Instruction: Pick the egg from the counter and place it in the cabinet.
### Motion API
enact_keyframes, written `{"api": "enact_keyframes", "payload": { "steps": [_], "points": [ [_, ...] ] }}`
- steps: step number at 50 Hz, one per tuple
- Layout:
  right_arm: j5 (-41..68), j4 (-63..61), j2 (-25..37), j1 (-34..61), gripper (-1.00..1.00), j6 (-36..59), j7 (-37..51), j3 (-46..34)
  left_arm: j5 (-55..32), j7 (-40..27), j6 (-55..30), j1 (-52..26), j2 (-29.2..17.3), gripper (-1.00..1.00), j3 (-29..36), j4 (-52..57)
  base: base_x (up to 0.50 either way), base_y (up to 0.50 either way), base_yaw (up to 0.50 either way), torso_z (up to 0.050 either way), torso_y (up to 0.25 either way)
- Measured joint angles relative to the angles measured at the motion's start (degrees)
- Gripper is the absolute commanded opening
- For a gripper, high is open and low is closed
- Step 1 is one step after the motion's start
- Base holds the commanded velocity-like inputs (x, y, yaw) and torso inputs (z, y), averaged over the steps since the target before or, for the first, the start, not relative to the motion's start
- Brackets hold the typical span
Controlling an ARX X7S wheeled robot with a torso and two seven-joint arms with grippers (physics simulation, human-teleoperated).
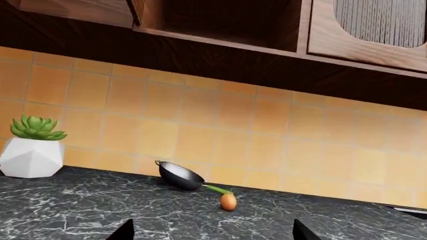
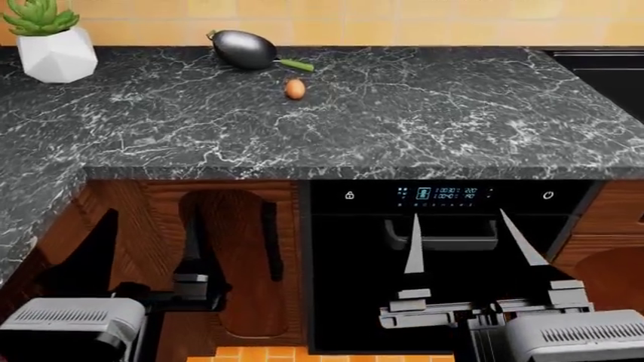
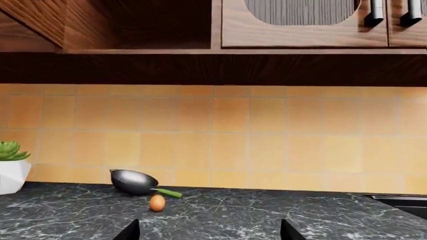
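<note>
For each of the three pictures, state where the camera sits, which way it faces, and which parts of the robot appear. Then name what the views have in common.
Head view: high on the robot, looking down over the counter; right gripper open, left arm low.
Left wrist view: near the left gripper, facing the tiled wall and open cabinet; only fingertips show.
Right wrist view: near the right gripper, facing the same wall; only fingertips show.
Shared: all three show the egg, wok and potted plant.

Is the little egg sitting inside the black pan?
No, the egg lies on the bare counter, just in front of the wok and apart from it.
</note>
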Motion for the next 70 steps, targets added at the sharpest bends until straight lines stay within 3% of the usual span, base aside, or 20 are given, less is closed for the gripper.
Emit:
{"api": "enact_keyframes", "payload": {
  "steps": [70],
  "points": [
    [-0.1,-2.9,2.3,0.4,1.00,1.4,3.0,-3.3,-2.8,-2.4,0.7,0.7,-2.6,1.00,0.1,1.7,0.50,-0.01,0.00,0.000,0.001]
  ]
}}
